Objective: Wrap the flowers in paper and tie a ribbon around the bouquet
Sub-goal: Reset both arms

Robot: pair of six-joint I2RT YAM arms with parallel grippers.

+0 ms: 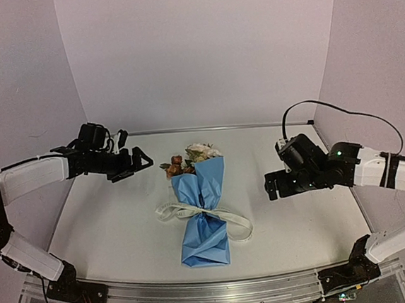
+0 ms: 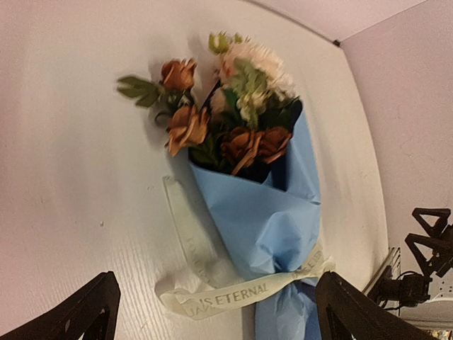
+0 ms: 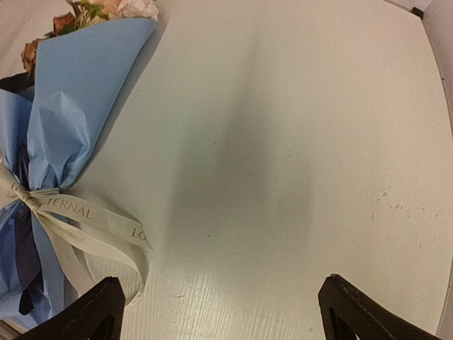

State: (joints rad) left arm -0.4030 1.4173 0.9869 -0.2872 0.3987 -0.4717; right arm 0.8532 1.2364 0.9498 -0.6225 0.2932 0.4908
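The bouquet (image 1: 204, 211) lies flat mid-table, blooms pointing to the far wall. Its flowers (image 1: 189, 160) (image 2: 233, 120) are cream, peach and rust with green leaves, topping a light-blue paper (image 1: 207, 186) (image 2: 272, 212) (image 3: 78, 99) cone. A cream ribbon (image 1: 193, 210) (image 2: 233, 297) (image 3: 92, 219) is tied round its waist, with loops and tails trailing on the table. My left gripper (image 1: 137, 164) (image 2: 216, 280) hovers left of the blooms, open and holding nothing. At the bouquet's right my right gripper (image 1: 271, 186) (image 3: 221, 280) is open over bare table.
White walls close in the table (image 1: 299, 207) on the left, back and right. A metal rail (image 1: 215, 292) runs along the near edge between the arm bases. A black cable (image 1: 341, 111) loops above the right arm.
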